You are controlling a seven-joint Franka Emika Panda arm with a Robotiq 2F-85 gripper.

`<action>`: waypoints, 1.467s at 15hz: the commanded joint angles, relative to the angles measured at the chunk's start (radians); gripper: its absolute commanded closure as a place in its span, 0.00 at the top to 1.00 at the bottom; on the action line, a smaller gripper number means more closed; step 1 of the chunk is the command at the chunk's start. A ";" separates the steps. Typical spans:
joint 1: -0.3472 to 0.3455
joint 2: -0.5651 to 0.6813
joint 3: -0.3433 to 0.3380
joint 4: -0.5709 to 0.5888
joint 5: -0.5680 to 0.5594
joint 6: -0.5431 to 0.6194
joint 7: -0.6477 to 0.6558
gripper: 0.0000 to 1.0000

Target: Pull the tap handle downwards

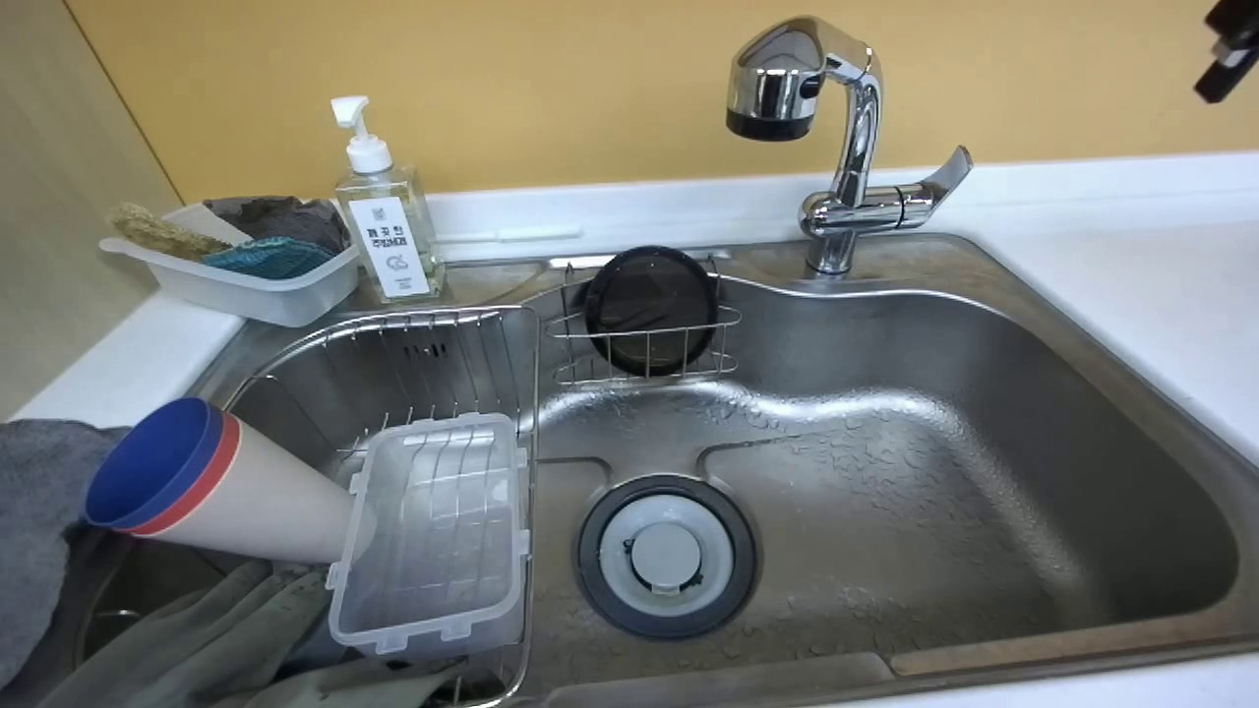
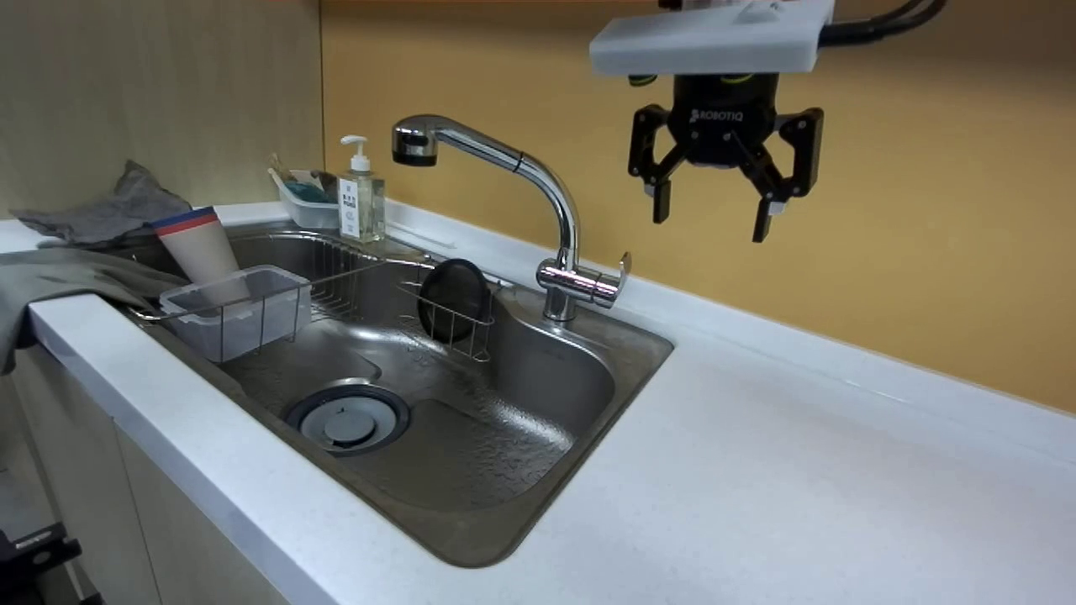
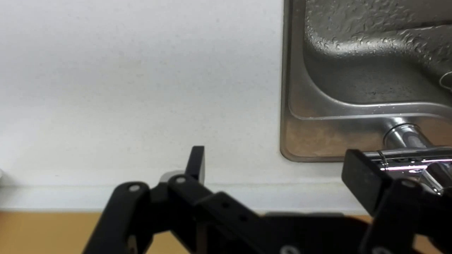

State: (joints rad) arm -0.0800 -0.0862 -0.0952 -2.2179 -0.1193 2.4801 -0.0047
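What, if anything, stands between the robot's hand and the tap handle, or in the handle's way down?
Nothing visible does. In an exterior view, the open hand hangs higher than the tap handle, with no object seen between them. In both exterior views, no other object shows between the handle and the steel sink rim below.

pump bottle (image 1: 393, 231) upright; cups (image 1: 241, 492) tilted; perhaps gloves (image 1: 202, 644)

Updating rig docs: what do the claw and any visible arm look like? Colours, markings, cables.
The claw is black, with a white ROBOTIQ logo and two angular, linked fingers ending in slim, flat tips. Above it sits a pale, flat slab, with yellow-green accents beneath and black cables at one side. Beyond the slab, the frame cuts off nearly everything.
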 commanded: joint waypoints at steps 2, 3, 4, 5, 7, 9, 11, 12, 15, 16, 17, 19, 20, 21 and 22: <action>0.019 0.156 0.036 0.120 0.018 0.086 0.097 1.00; 0.021 0.176 0.038 0.140 0.033 0.087 0.095 1.00; 0.016 0.121 0.032 0.069 0.015 0.090 0.055 1.00; 0.020 0.146 0.034 0.089 0.025 0.097 0.058 1.00; 0.023 0.172 0.034 0.113 0.028 0.098 0.060 1.00; 0.026 0.180 0.030 0.112 -0.001 0.137 0.080 1.00; 0.031 0.207 0.033 0.119 -0.005 0.200 0.084 1.00; 0.034 0.229 0.031 0.131 -0.001 0.229 0.113 1.00; 0.043 0.279 0.035 0.149 0.034 0.303 0.120 1.00; 0.048 0.296 0.034 0.156 0.034 0.320 0.125 1.00; 0.053 0.311 0.034 0.160 0.039 0.339 0.128 1.00; 0.063 0.340 0.039 0.175 0.056 0.364 0.125 1.00; 0.067 0.352 0.043 0.184 0.069 0.370 0.121 1.00; 0.071 0.362 0.047 0.192 0.080 0.375 0.115 1.00; 0.074 0.371 0.052 0.198 0.093 0.380 0.111 1.00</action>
State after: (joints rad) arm -0.0180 0.2470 -0.0540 -2.0716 -0.0542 2.8551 0.0846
